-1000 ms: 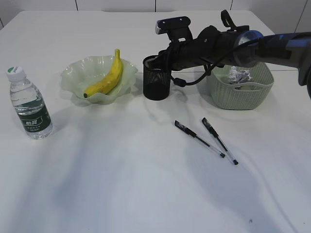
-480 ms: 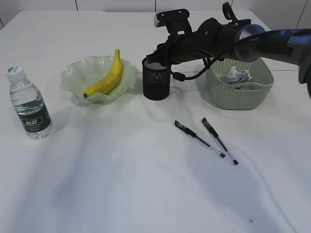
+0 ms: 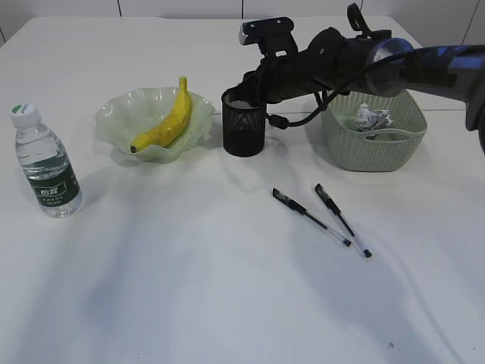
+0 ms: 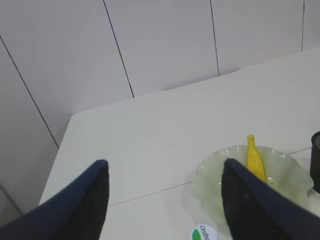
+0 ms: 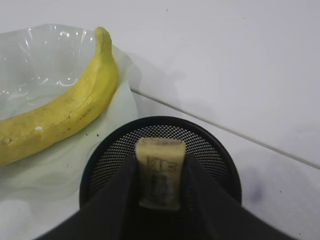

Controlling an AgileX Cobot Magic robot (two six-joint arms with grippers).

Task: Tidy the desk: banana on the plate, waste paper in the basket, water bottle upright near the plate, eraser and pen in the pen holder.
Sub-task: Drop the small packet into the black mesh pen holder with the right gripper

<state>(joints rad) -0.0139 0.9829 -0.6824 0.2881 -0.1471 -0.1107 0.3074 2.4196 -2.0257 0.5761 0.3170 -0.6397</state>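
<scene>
Black mesh pen holder [image 5: 160,165] sits right under your right gripper [image 5: 159,172], which is pinching the eraser [image 5: 160,172] just above its opening. Your left gripper [image 4: 162,195] has its fingers wide apart, holding nothing. You can see the banana [image 3: 167,120] on the plate [image 3: 114,121], two pens [image 3: 326,216] on the table, and paper [image 3: 373,117] in the basket [image 3: 379,155].

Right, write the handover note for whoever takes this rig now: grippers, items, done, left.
Right gripper: shut on the eraser, over the pen holder.
Left gripper: open, empty.
Done: banana on plate; waste paper in basket; water bottle upright, left of the plate.
Left: release eraser; put both pens, lying on the table, into the holder.
</scene>
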